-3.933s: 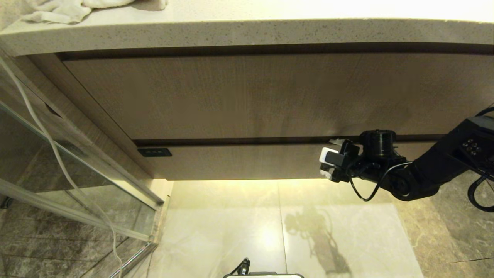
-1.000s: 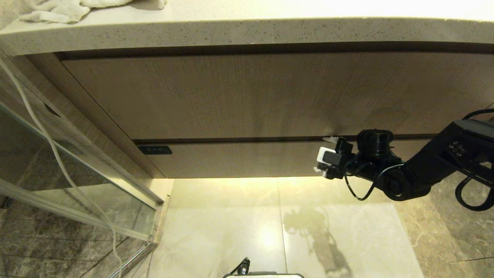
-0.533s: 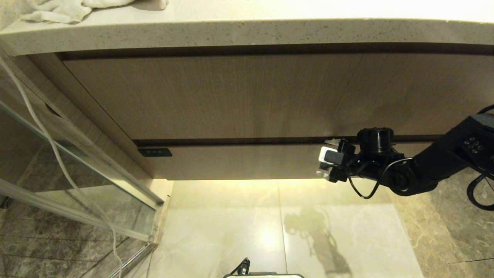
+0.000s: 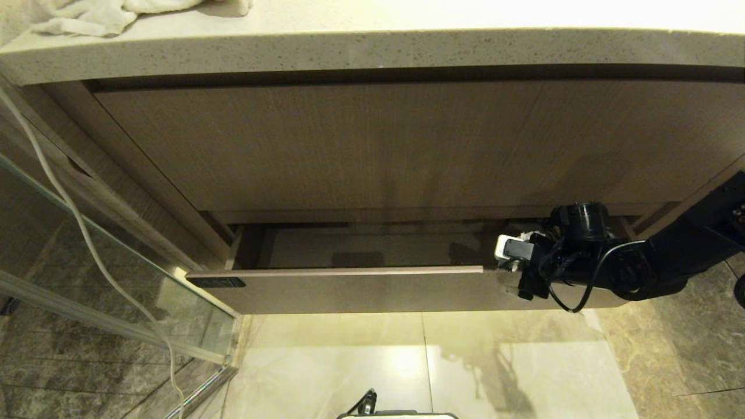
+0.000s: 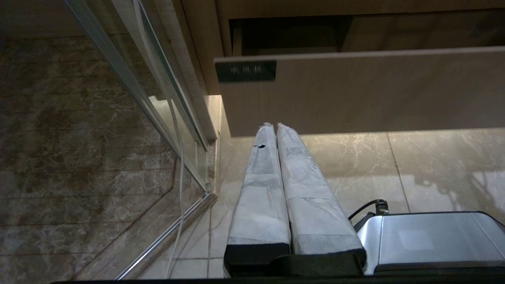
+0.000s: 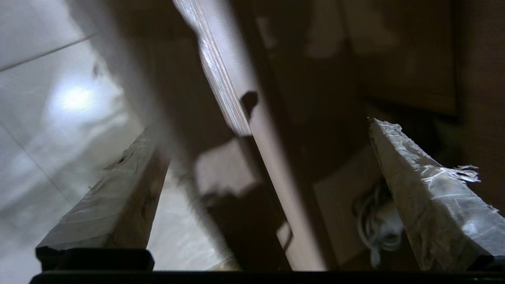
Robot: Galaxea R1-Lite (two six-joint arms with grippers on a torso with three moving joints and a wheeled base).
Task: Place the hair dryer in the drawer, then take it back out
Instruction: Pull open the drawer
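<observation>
- One drawer point(image 4: 349, 288), the shallow wood-grain one with the small black label point(image 4: 216, 282) at its front's left end, stands partly pulled out from under the taller wood-grain panel point(image 4: 378, 145), and its dim inside shows behind the front edge.
- Of the hair dryer, only a coil of white cord point(image 6: 375, 225) shows, lying in the drawer near its right end in the right wrist view; the barrel and handle I cannot make out in the shadow.
- Over the drawer front's top edge, towards its right end, sits the right gripper point(image 4: 515, 273), reaching in from the right on its black arm.
- Its two taped fingers point(image 6: 426, 189) are spread wide, one on the outer side of the front panel and one on the inner side above the drawer; they straddle the edge, and I cannot tell whether either one touches the wood.
- Nothing is clamped between them.
- Low and to the left, the left gripper point(image 5: 276, 130) hangs parked above the floor, its wrapped fingers point(image 5: 260, 189) pressed together and empty, the tips pointing up towards the underside of the drawer front.
- Above the cabinet runs a speckled stone countertop point(image 4: 372, 49), with a white towel point(image 4: 116, 11) bunched at its far left end.
- A glass shower partition point(image 4: 105, 273) in a metal frame stands to the left of the cabinet, with a thin white cable point(image 4: 87, 244) hanging down it.
- Glossy marble floor tiles point(image 4: 407, 361) below catch a bright reflection.
</observation>
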